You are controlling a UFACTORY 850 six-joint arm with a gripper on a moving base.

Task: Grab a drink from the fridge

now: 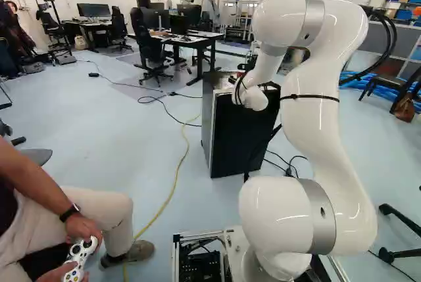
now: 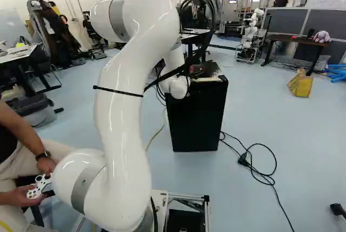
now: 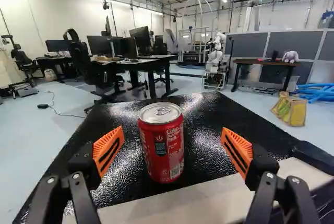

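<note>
Drink can [image 3: 169,153] stands upright between the wide-open claw's [image 2: 193,72] 2 orange pads [image 3: 108,151], nearer the left, gripped by neither. The black fridge's [image 2: 197,118] top carries it. Far left, a desk [image 3: 141,65] holds monitors [image 3: 99,45].

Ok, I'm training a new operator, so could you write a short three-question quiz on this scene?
1. True or false: the end effector is shut on the red can.
2. Where does the can stand?
a) On the floor
b) On top of the black fridge
c) On a desk
3. Fill in the colour: the pads on the fingers are ____.

Key: 1 false; 2 b; 3 orange.
</note>
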